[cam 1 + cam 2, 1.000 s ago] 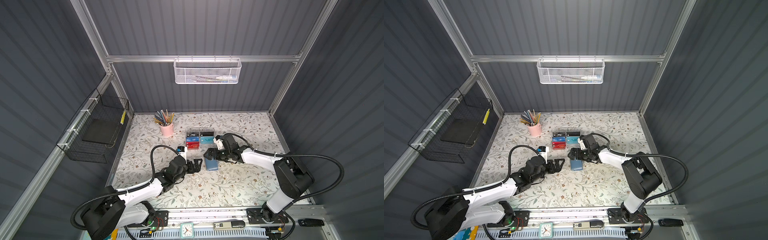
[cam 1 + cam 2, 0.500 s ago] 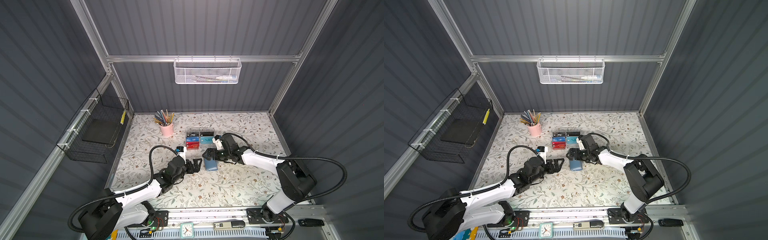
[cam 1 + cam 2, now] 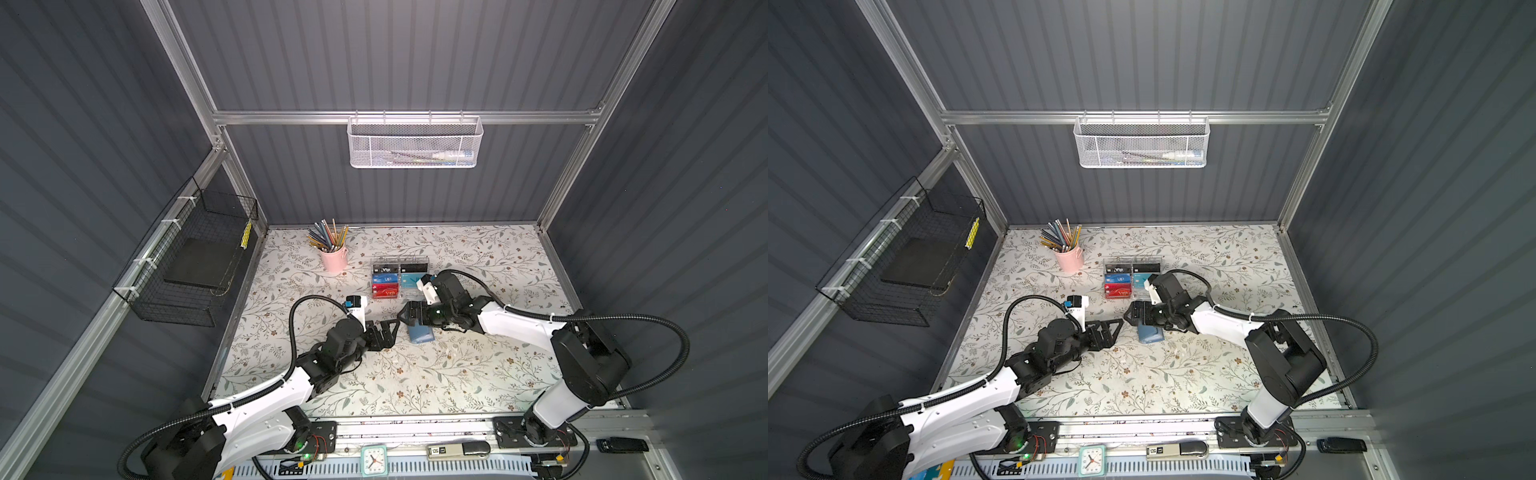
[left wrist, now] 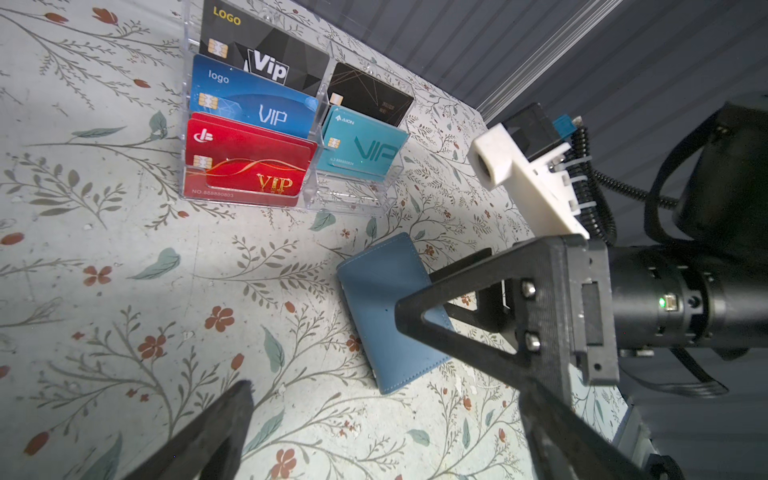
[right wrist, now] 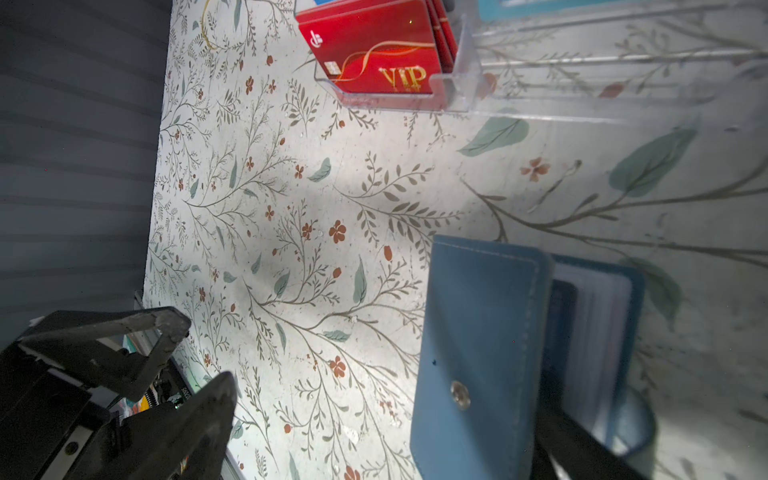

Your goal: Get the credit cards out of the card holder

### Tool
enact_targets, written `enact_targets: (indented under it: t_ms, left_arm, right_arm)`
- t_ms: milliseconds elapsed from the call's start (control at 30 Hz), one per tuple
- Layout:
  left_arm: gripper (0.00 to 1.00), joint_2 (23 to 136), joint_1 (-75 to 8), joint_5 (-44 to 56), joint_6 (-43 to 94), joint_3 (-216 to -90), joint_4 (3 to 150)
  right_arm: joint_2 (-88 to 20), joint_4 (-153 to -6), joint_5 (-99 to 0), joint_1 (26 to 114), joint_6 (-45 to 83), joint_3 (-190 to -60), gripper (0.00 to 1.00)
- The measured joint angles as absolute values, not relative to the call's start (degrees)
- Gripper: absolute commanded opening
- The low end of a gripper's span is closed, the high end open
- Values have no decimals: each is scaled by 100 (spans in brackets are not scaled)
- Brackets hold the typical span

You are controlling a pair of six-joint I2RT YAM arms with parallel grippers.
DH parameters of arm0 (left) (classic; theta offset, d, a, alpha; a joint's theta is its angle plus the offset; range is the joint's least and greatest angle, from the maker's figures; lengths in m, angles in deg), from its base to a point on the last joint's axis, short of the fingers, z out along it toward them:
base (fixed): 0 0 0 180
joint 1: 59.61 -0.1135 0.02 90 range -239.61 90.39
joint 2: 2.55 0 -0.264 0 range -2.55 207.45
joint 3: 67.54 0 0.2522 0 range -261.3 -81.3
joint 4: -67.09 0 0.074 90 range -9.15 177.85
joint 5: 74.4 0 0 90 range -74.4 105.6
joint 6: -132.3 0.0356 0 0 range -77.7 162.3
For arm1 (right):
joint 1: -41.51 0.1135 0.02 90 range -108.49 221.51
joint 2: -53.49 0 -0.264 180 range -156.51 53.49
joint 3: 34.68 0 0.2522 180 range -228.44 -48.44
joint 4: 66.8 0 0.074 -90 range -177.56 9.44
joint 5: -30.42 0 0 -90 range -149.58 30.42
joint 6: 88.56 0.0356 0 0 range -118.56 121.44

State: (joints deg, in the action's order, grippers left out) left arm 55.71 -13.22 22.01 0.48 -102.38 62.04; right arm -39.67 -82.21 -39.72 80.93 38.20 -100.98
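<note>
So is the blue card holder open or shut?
Partly open: the card holder lies unsnapped, its cover lifted off the clear sleeves.

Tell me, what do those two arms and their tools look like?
The left arm and right arm are white shells with black joints, trailed by black ribbed cables. The left tool and right tool are black, with triangular open-frame fingers.
</note>
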Motion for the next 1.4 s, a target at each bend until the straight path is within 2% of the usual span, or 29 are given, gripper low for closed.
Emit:
enact_targets:
  t_ms: [267, 633, 1400]
  left_arm:
    - [100, 5208, -1322, 2203, -2, -10135, 6396]
    - [100, 4591, -1322, 2273, -129, -9899, 6696]
    - [100, 3759, -1322, 2400, -217, -9768, 7330]
  right_arm:
    - [-4037, -7841, -3771, 8195, 4165, -10098, 99]
    - [-4724, -6886, -3378, 8344, 4886, -10098, 99]
    - [-4219, -6376, -3349, 8700, 5208, -9829, 99]
